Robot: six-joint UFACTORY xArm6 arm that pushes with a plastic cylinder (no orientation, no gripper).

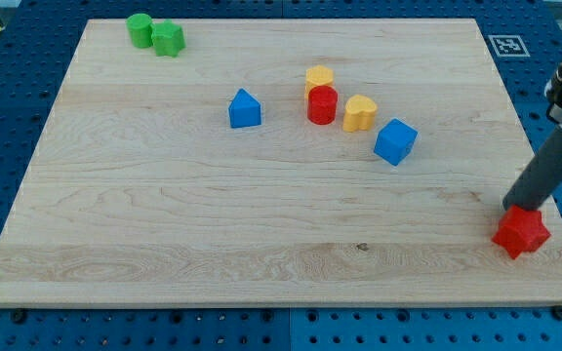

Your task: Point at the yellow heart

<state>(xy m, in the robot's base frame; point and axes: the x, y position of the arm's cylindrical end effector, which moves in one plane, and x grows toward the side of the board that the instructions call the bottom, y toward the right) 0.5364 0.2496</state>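
Yellow heart block (359, 113) sits right of centre on the wooden board (164, 214), just beside the red cylinder block (322, 104), w/ a blue cube (395, 141) near its lower right. A second yellow block (319, 77) is behind the cylinder. My tip (512, 207) (bare rod, no fingers) touches the red star block (521, 232), well apart from the heart.

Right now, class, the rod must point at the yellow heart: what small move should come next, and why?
Probably slide my tip toward the view's upper left, off the red star it stands against near the board's right edge. The yellow heart lies far off, between the red cylinder and blue cube.
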